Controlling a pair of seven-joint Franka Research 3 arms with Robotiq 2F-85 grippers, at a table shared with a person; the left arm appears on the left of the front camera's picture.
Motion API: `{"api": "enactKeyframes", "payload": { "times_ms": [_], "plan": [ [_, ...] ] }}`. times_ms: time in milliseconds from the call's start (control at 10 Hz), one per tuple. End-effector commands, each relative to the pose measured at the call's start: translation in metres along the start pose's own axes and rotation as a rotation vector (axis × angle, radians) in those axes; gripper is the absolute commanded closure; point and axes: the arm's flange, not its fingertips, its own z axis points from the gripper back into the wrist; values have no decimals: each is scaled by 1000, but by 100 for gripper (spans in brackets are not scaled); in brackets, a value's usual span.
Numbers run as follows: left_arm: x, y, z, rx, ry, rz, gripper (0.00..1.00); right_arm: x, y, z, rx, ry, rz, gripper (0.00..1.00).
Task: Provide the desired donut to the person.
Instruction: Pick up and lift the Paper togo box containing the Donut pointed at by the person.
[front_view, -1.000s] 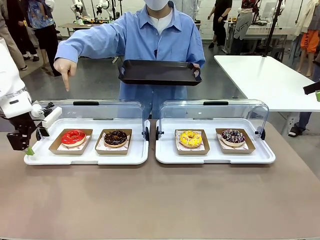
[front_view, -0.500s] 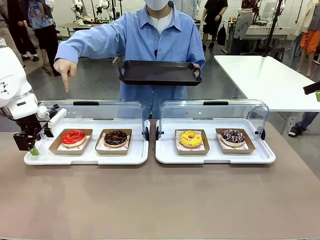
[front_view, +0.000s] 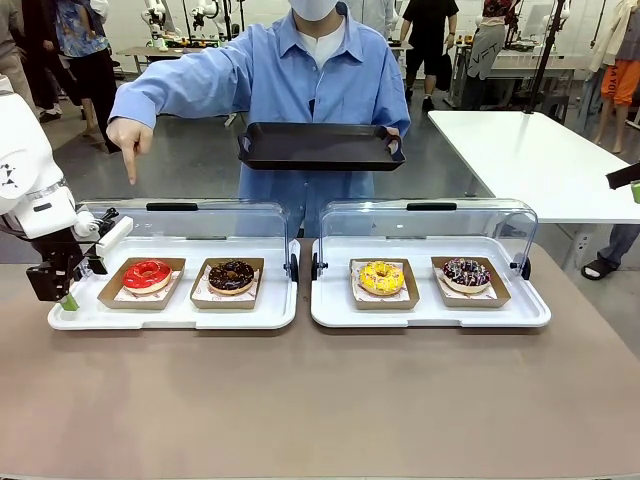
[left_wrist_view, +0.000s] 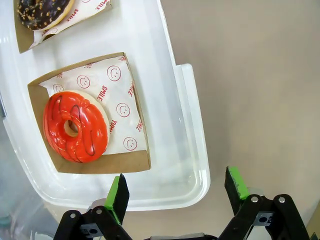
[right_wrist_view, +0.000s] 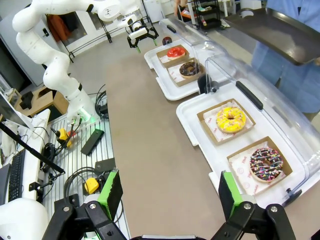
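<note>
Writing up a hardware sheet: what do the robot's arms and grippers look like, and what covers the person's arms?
The left arm is smooth, rounded white casing. The left gripper and right gripper are black, with bolted linkages and bright green pads. The person wears long light blue shirt sleeves.

Your left arm (front_view: 25, 150) comes in from the left side of the front view. Its white wrist bends downward, and your left hand (front_view: 60, 292) hangs below it, low, with the fingers pointing down. In the left wrist view that hand's jaws stand wide apart, the green pads (left_wrist_view: 119, 192) facing each other across the gap. Your right hand (right_wrist_view: 169, 192) is spread just as wide, its two fingers rising well apart from the bottom edge. The right wrist view also shows your left arm far off, folded at the elbow, its hand lowered.
</note>
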Motion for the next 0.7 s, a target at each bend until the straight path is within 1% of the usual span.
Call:
{"api": "enactKeyframes", "payload": {
  "times_ms": [0, 400, 600],
  "plan": [
    [-5, 4, -7, -16, 4, -6, 0, 0, 1, 0, 4, -6, 2, 0],
    [0, 17, -31, -37, 33, -16, 0, 0, 1, 0, 4, -6, 2, 0],
    [3, 23, -39, -28, 53, -11, 0, 0, 1, 0, 4, -6, 2, 0]
  ]
}}
